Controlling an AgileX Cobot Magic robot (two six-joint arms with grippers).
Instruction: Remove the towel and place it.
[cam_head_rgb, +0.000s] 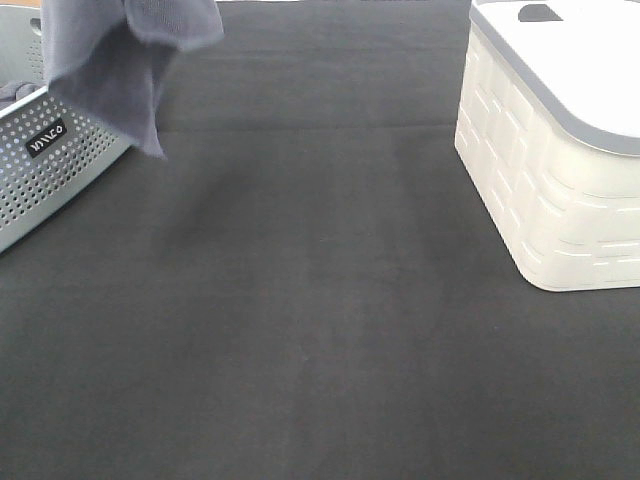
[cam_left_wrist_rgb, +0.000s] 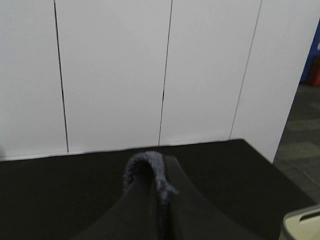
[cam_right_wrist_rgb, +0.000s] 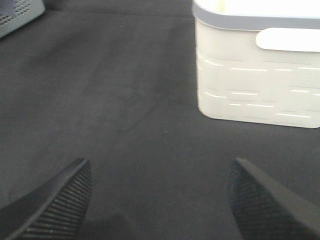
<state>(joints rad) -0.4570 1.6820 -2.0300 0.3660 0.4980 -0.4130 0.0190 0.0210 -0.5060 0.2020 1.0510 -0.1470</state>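
From the high camera, the towel (cam_head_rgb: 125, 50) hangs in the air at the far left, its lower corner drooping beside the rim of a grey perforated basket (cam_head_rgb: 50, 170). A white basket (cam_head_rgb: 550, 190) stands at the far right of the black worktop (cam_head_rgb: 300, 330), well apart from it.

At the left wrist, the left fingers (cam_left_wrist_rgb: 135, 210) are pressed together on a fold of the towel, which bulges out at their tips.

At the right wrist, the right fingers (cam_right_wrist_rgb: 55, 200) stand wide apart with nothing between them, above the worktop near the white basket.
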